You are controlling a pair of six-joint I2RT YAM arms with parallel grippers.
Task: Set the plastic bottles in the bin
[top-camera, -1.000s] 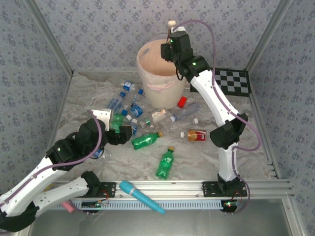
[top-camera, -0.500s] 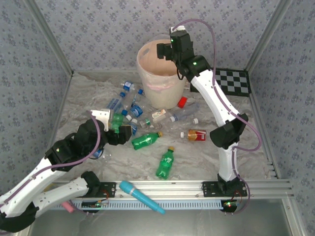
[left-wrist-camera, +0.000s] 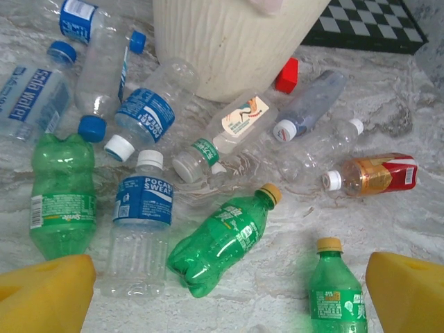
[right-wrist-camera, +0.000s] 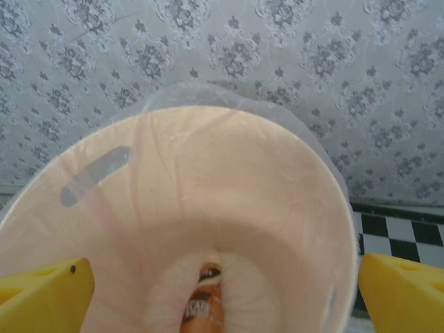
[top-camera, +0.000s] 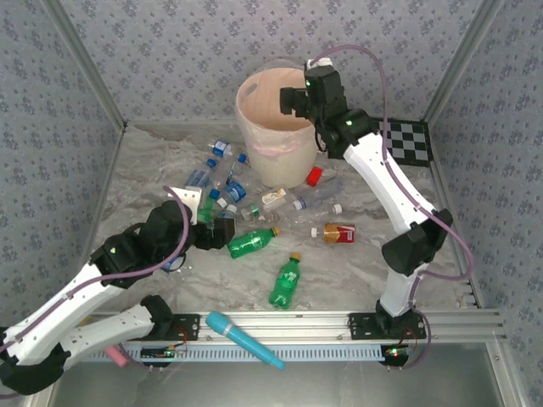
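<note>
Built of white shells and black joint housings: left arm [top-camera: 76,297] at lower left, right arm [top-camera: 382,174] at upper right. Trailed by a purplish cable [top-camera: 355,47] apiece. Dotted with a small green light [top-camera: 346,121]. Tipped with blunt yellow fingers [left-wrist-camera: 45,291].

Half-seen
Brown bottle [right-wrist-camera: 202,305] deep in the bin [right-wrist-camera: 333,229] runs off the view's lower edge, label too blurred to read.

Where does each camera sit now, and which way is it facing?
Top external: above and behind the arms, looking down at the table; both arms show, left hand by a green bottle, right hand over the bin.
Left wrist: low over the table, facing the bottles and the bin's base; its yellow fingertips at the bottom corners.
Right wrist: above the bin, looking in at a brown bottle; yellow fingertips likewise.
Shared: all three see the bin.
</note>
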